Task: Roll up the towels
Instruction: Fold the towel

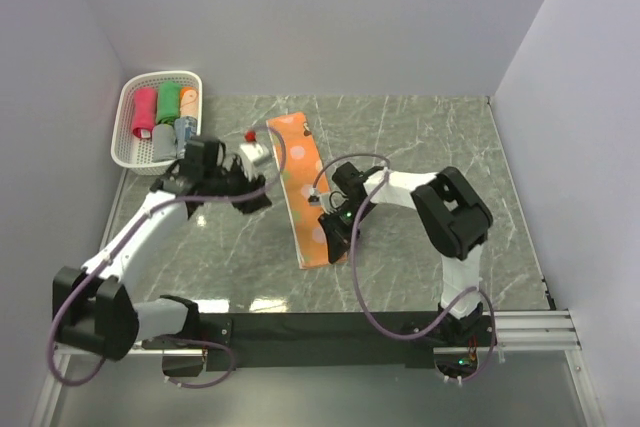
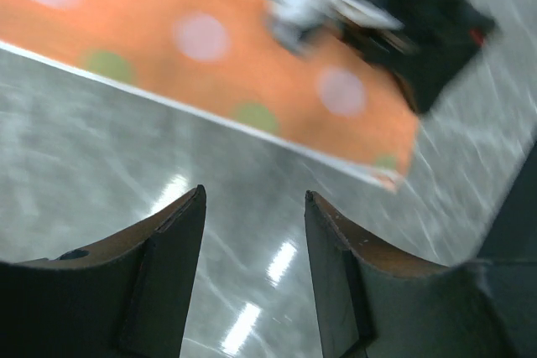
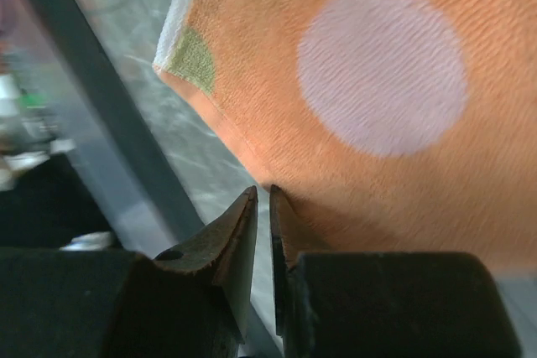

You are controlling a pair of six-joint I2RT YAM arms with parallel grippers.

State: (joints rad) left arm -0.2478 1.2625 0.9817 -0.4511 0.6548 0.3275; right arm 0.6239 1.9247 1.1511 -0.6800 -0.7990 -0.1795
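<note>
Nearest to me, low and centre-right in the top view, my right gripper [image 3: 263, 194] sits at the near end of the orange towel [image 1: 305, 187]. Its jaws are drawn almost together with only a thin slit between them, right at the towel's hem, and I cannot tell whether any cloth is caught in that slit. In the right wrist view a near corner of the towel looks slightly raised off the table [image 1: 420, 147]. A little farther up and to the left, my left gripper [image 2: 254, 199] hangs with its jaws well apart over bare marble, just beside the towel's long left edge and holding nothing. The towel is a long flat strip with pale and green dots, unrolled. It runs from the centre of the frame up and slightly left, towards the far wall. Farthest away, in the upper left corner, the white perforated basket [image 1: 122, 137] holds finished rolls. A pink-red roll [image 1: 144, 113], a green roll [image 1: 169, 102] and an orange roll [image 1: 189, 102] lie side by side. A greyish roll [image 1: 163, 146] lies at the basket's near end, partly hidden by my left arm.
</note>
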